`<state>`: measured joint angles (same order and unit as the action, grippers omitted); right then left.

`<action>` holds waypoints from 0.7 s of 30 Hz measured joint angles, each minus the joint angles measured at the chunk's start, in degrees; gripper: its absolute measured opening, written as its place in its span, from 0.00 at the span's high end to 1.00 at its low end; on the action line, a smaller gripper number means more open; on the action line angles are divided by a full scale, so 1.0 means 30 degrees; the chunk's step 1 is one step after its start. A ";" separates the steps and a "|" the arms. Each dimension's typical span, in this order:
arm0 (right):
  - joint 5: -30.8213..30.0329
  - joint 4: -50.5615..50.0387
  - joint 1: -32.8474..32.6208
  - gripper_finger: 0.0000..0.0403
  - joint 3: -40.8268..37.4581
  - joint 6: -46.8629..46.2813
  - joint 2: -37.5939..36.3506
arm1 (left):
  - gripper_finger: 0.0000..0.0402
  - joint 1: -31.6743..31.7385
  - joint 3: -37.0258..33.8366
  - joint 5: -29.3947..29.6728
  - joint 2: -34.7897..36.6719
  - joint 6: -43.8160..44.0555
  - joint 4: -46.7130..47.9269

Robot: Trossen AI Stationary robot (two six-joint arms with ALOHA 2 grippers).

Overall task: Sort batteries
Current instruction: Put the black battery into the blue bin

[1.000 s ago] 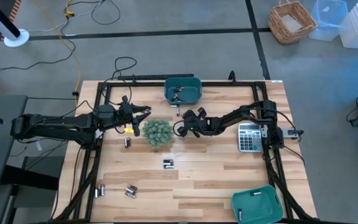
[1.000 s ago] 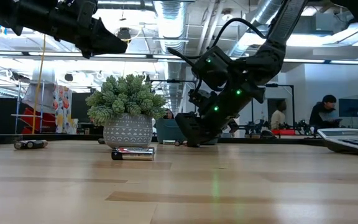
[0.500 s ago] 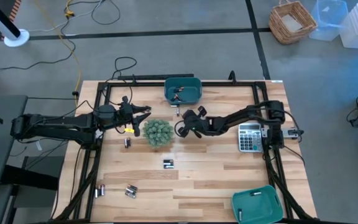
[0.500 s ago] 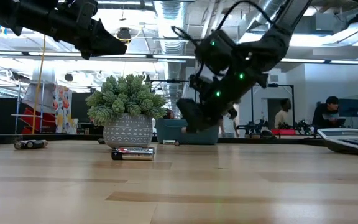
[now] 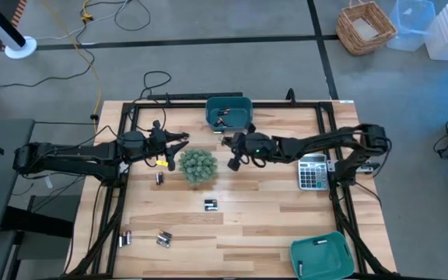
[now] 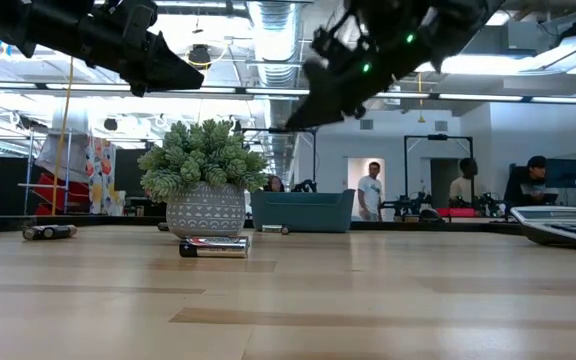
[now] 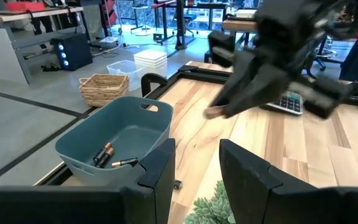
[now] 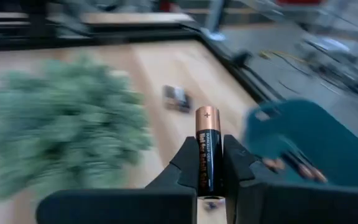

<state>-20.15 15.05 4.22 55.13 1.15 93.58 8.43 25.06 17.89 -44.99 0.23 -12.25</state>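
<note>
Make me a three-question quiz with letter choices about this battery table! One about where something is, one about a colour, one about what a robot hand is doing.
1. Where does the calculator lie?
A. on the table's right side
B. inside a bin
C. under the plant

2. What colour is the bin at the table's far edge?
A. red
B. teal
C. yellow

3. What is the right tool doing?
A. wide open, empty
B. gripping the plant
C. shut on a battery

Answers: 1 A, the high view shows it by the right arm's base. 2 B, it shows teal from above. 3 C, the right wrist view shows the cell clamped upright between the fingers.
</note>
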 joint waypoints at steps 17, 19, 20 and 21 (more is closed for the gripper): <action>0.5878 -0.1843 -0.0086 0.92 0.0015 0.2170 -0.0945 | 0.70 0.0000 0.0000 0.0000 0.0000 -0.0058 -0.0015; 0.4721 -0.1683 0.0290 0.92 0.0022 0.1535 -0.0945 | 0.70 0.0000 0.0000 0.0000 0.0000 -0.0051 -0.0015; 0.4043 -0.1785 0.0568 0.92 0.0022 0.1173 -0.0945 | 0.70 0.0000 0.0000 0.0000 0.0000 -0.0044 -0.0015; 0.3340 -0.1875 0.0896 0.92 0.0022 0.0778 -0.0945 | 0.70 0.0000 0.0000 0.0000 0.0000 -0.0044 -0.0015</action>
<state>-10.13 9.43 6.90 55.20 3.48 90.74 8.43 25.06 17.89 -44.99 0.10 -12.29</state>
